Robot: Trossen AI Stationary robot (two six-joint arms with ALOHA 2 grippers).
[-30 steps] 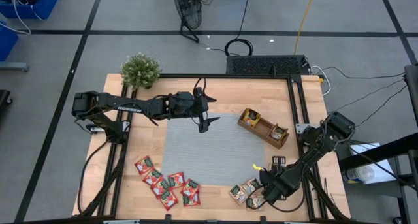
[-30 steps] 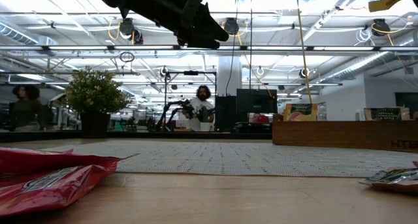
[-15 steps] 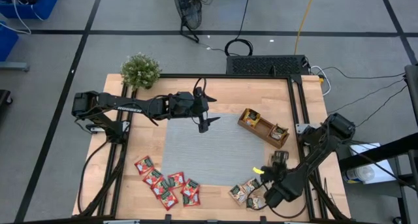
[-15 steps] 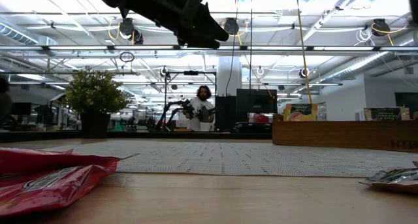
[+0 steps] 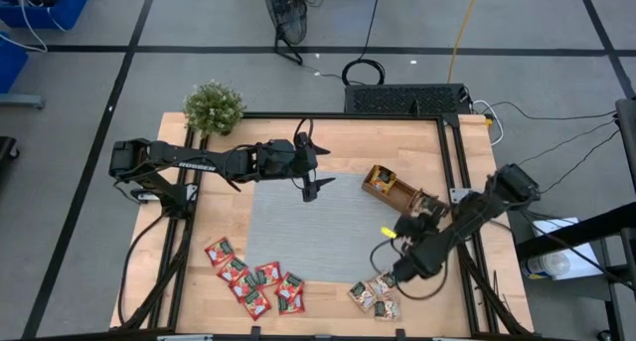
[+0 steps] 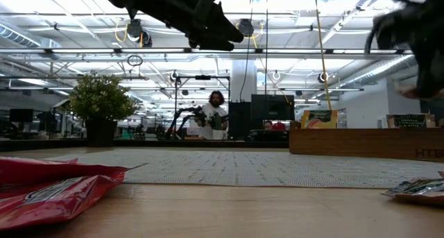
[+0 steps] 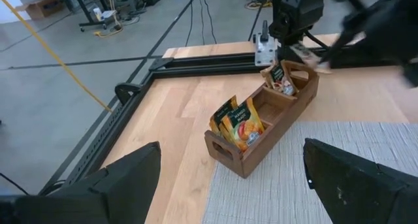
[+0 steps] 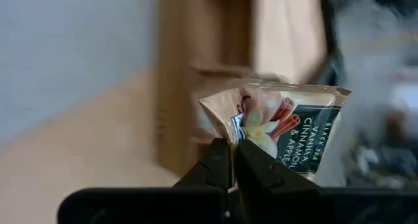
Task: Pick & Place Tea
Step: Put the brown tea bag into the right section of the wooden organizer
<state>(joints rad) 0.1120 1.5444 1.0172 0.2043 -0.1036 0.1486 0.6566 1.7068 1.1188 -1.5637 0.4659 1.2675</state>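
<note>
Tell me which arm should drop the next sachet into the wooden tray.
The right. Its gripper is already pinching a pale-and-green sachet close to the wooden tray, while the left gripper hovers empty over the mat's far edge.

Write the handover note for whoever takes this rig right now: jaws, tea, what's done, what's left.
Right gripper: jaws shut on a pale and dark green sachet, carried between the pale pile and the wooden tray.
Left gripper: waits with jaws open above the far edge of the grey mat.
Tea: red sachets near the mat's front-left corner; pale sachets at its front-right corner.
Done: orange-yellow sachets in one end compartment, pale ones in the other.
Left: drop the held sachet, then clear both piles.
</note>
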